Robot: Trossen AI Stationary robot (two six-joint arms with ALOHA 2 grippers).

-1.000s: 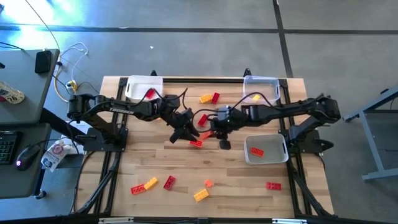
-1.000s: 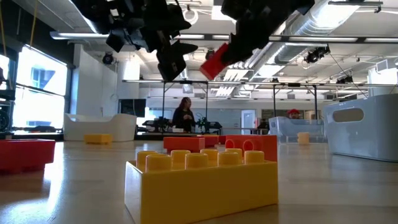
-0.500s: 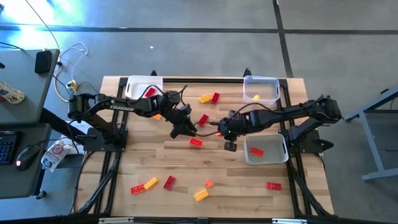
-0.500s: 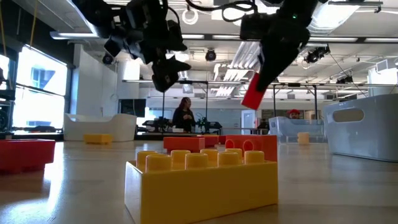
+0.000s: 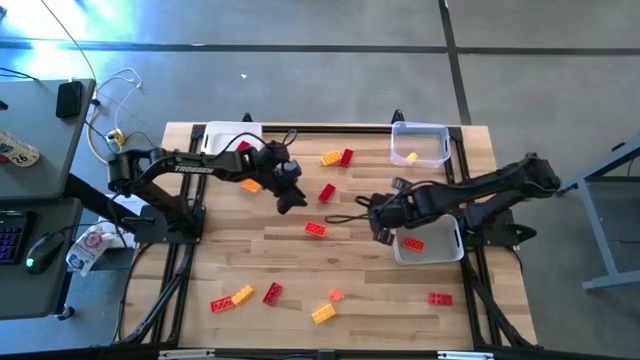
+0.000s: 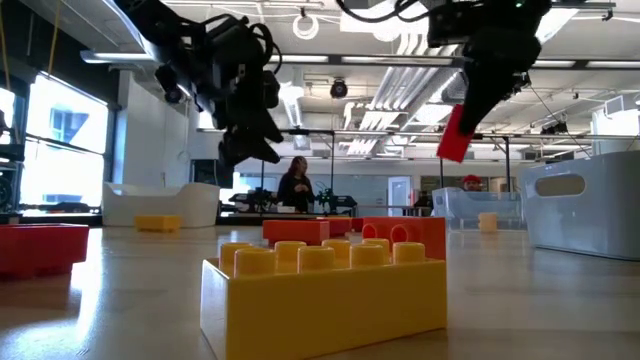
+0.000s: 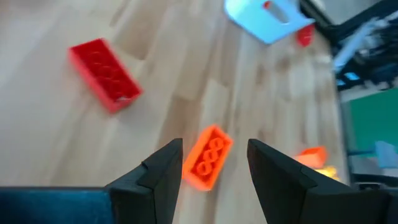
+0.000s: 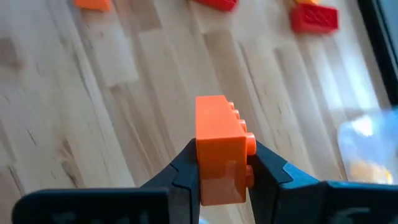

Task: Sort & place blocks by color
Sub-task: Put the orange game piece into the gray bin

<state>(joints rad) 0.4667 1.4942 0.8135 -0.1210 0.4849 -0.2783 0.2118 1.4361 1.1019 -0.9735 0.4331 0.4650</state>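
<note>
— Wooden planks make up the desk [image 5: 290,270] we work at, with a grey floor around it and an open hall behind, where a person [image 6: 296,186] stands far off. Where are our hands?

— Our right hand [image 5: 384,231] hangs above the desk just beside the white tray [image 5: 452,246] on our right. Its fingers [image 8: 270,171] are clamped on an orange block [image 8: 219,148], held studs sideways.

— And the left?

— Our left hand [image 5: 291,200] hovers over the middle of the desk, fingers [image 7: 163,171] parted with nothing between them. Below it lie an orange block [image 7: 207,156] and a red block [image 7: 104,74].

— Where are the other blocks?

— One orange block [image 5: 413,243] lies inside that white tray. A yellow piece [image 5: 411,156] sits in the clear tray [image 5: 420,131] at the far right corner, and a red one [image 5: 240,149] in the white tray [image 5: 212,138] at the far left. A yellow and red pair [image 5: 336,157] lies near the far edge. Along the near edge we see a red and yellow pair [image 5: 232,299], a red block [image 5: 271,292], a small orange one [image 5: 335,294], a yellow one [image 5: 323,313] and a red one [image 5: 439,298] off to the right.
</note>
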